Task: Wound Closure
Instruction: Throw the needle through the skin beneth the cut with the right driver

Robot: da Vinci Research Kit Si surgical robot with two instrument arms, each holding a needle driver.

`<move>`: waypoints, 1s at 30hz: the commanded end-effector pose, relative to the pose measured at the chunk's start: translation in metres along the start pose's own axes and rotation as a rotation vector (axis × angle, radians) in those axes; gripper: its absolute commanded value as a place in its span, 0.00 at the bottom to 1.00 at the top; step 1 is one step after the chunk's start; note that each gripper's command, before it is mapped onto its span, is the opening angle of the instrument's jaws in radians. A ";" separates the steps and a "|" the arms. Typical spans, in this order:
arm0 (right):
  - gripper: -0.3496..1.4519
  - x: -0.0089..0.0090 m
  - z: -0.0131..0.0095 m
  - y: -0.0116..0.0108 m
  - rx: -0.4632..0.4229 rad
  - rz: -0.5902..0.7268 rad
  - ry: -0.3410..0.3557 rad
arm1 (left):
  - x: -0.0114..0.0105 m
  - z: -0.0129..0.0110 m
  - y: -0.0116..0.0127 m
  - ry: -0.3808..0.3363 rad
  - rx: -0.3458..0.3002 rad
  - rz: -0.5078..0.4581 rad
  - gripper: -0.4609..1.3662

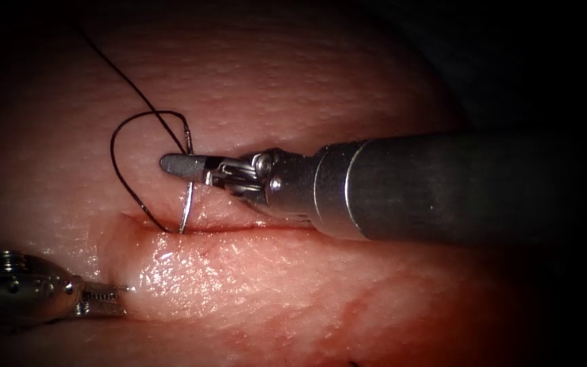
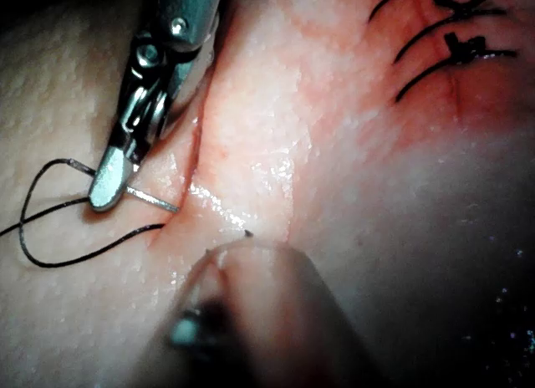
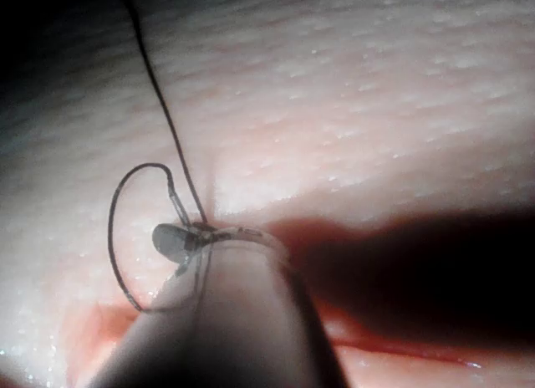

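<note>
The tissue [image 1: 293, 81] has a cut [image 1: 239, 228] running across the endoscope view. My right tool [image 1: 188, 168] comes in from the right above the cut, its jaws shut on the curved needle [image 1: 186, 204] a short way below the needle's thread end. The needle stands almost upright, and its point is hidden in the cut near its left end. Black thread [image 1: 113, 156] loops from the needle's tail down into the cut and also runs off to the upper left. My left tool [image 1: 107, 299] lies at the lower left, its tip touching the lower lip's left end.
In the left wrist view, several dark finished stitches [image 2: 447, 45] cross the closed stretch of the wound, away from the right tool [image 2: 109, 183] and the needle [image 2: 155, 200]. Red fluid [image 3: 401, 350] lines the cut. The lower lip [image 1: 191, 272] is wet and shiny.
</note>
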 end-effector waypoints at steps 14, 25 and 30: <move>0.00 -0.0028 0.0004 -0.0001 -0.019 0.235 -0.025 | 0.0000 -0.0001 0.0000 0.000 0.000 0.000 0.27; 0.00 -0.0060 0.0004 -0.0009 -0.040 0.326 -0.073 | 0.0000 -0.0002 -0.0001 -0.001 -0.001 0.000 0.27; 0.00 -0.0074 -0.0003 -0.0009 -0.048 0.351 -0.106 | 0.0000 -0.0002 -0.0001 -0.001 -0.002 0.000 0.27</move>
